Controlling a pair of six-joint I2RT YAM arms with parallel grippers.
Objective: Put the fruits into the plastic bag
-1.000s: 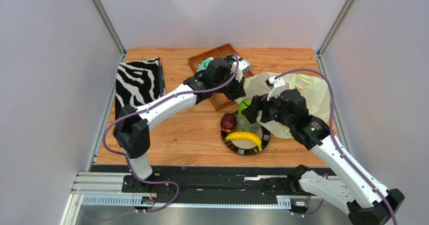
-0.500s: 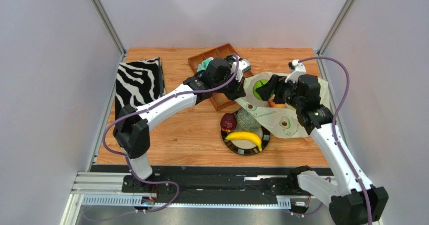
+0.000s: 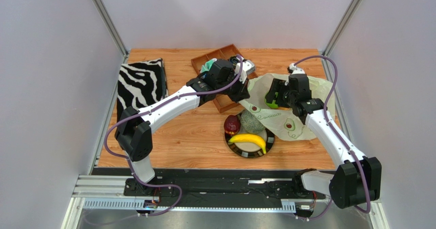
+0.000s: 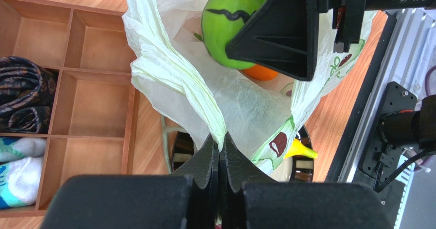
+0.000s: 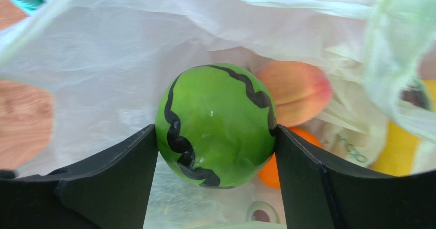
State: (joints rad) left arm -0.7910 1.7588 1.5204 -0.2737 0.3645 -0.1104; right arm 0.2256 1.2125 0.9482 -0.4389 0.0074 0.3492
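Observation:
My right gripper (image 3: 273,97) is shut on the small striped green ball (image 5: 217,124), which it holds inside the mouth of the pale green plastic bag (image 3: 302,127). A peach (image 5: 297,91), an orange (image 5: 268,173) and a yellow fruit (image 5: 404,152) lie in the bag below it. My left gripper (image 4: 220,142) is shut on the bag's handle (image 4: 197,93), pinching it up at the bag's left edge. The grey-green melon (image 3: 252,120), dark red apple (image 3: 232,123) and banana (image 3: 248,138) sit on a dark plate (image 3: 235,148) in front of the bag.
A wooden divided tray (image 3: 225,52) with cloth rolls (image 4: 20,101) stands at the back, under my left arm. A zebra-striped fabric box (image 3: 140,81) lies at the left. Bare wood shows left of the plate.
My right gripper lifted the striped green ball off the plate, carried it back and right, and now holds it inside the bag's mouth. The left gripper has kept still on the handle.

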